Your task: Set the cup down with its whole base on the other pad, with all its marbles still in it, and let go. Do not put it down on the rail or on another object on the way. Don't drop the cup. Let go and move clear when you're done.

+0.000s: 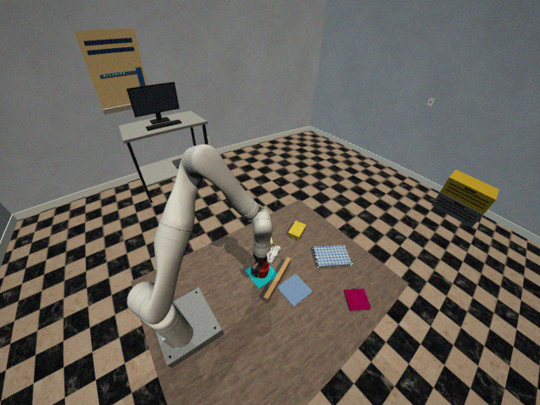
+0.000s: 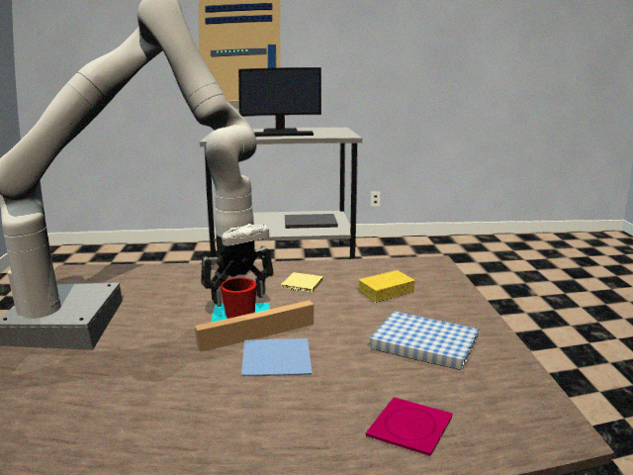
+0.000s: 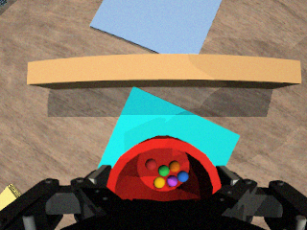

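Observation:
The red cup (image 2: 237,296) (image 3: 169,174) stands upright on the cyan pad (image 3: 168,128), with several coloured marbles in its bottom. My gripper (image 2: 235,286) is open, its fingers wide on either side of the cup's rim and apart from it. The cup also shows in the top view (image 1: 262,270) and in the wrist view (image 3: 164,169). The wooden rail (image 2: 253,325) lies just beyond the cyan pad. The light blue pad (image 2: 276,356) lies flat on the other side of the rail; it also shows in the wrist view (image 3: 161,6).
A blue checked box (image 2: 423,338), a yellow block (image 2: 386,285), a pale yellow sponge (image 2: 302,281) and a magenta tile (image 2: 408,424) lie on the brown mat. The arm's base (image 2: 55,314) stands at the left. A desk with a monitor (image 2: 280,94) stands behind.

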{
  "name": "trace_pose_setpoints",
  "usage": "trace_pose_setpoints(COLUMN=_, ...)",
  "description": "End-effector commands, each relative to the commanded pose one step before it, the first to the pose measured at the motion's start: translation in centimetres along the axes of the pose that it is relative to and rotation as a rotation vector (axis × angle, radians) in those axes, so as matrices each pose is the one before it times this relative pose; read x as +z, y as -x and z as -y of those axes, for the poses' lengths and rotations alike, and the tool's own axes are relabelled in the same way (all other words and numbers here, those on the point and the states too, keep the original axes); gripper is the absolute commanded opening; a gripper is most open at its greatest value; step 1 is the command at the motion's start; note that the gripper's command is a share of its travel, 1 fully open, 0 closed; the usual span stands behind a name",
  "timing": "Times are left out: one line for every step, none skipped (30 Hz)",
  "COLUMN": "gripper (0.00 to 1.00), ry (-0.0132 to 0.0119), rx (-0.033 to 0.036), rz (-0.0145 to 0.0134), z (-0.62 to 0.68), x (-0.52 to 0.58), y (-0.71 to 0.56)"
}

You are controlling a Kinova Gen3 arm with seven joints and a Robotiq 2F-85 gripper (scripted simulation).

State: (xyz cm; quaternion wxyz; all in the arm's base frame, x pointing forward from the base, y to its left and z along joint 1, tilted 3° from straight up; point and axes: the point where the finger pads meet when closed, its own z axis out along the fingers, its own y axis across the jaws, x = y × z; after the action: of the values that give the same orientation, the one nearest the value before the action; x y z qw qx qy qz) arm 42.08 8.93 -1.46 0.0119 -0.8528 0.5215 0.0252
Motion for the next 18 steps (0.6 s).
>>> trace_pose_setpoints(gripper=1.0, ry=-0.00173, rx=0.00006, rz=-0.00028, z=0.055, x=-0.079, y=-0.016)
trace_pose_setpoints(gripper=1.0, ry=0.0, rx=0.0, rz=0.0, z=0.0, x=-0.028, y=0.0)
trace_pose_setpoints(gripper=1.0, ry=0.0, rx=0.0, rz=0.0, z=0.0, x=-0.052, y=0.0)
trace_pose_setpoints(gripper=1.0, ry=0.0, rx=0.0, rz=0.0, z=0.0, x=-0.08, y=0.0)
trace_pose_setpoints(gripper=1.0, ry=0.0, rx=0.0, rz=0.0, z=0.0, x=-0.112, y=0.0)
trace_pose_setpoints(gripper=1.0, ry=0.00001, rx=0.00001, rz=0.0, z=-0.001, x=-0.145, y=0.0)
trace_pose_setpoints(gripper=1.0, ry=0.0, rx=-0.00001, rz=0.0, z=0.0, x=-0.179, y=0.0)
trace_pose_setpoints(gripper=1.0, ry=0.0, rx=0.0, rz=0.0, z=0.0, x=-0.213, y=0.0)
trace_pose_setpoints(gripper=1.0, ry=0.0, rx=0.0, rz=0.0, z=0.0, x=-0.245, y=0.0)
trace_pose_setpoints(gripper=1.0, ry=0.0, rx=0.0, rz=0.0, z=0.0, x=-0.275, y=0.0)
trace_pose_setpoints(gripper=1.0, ry=0.0, rx=0.0, rz=0.0, z=0.0, x=-0.302, y=0.0)
trace_pose_setpoints(gripper=1.0, ry=0.0, rx=0.0, rz=0.0, z=0.0, x=0.0, y=0.0)
trace_pose_setpoints(gripper=1.0, ry=0.0, rx=0.0, rz=0.0, z=0.0, x=0.0, y=0.0)
trace_pose_setpoints(gripper=1.0, ry=0.00001, rx=0.00001, rz=0.0, z=-0.001, x=-0.325, y=0.0)
trace_pose_setpoints(gripper=1.0, ry=0.0, rx=-0.00001, rz=0.0, z=0.0, x=-0.344, y=0.0)
trace_pose_setpoints(gripper=1.0, ry=0.0, rx=0.0, rz=0.0, z=0.0, x=-0.358, y=0.0)
trace_pose_setpoints(gripper=1.0, ry=0.0, rx=0.0, rz=0.0, z=0.0, x=-0.367, y=0.0)
trace_pose_setpoints(gripper=1.0, ry=0.00001, rx=0.00001, rz=0.0, z=-0.001, x=-0.372, y=0.0)
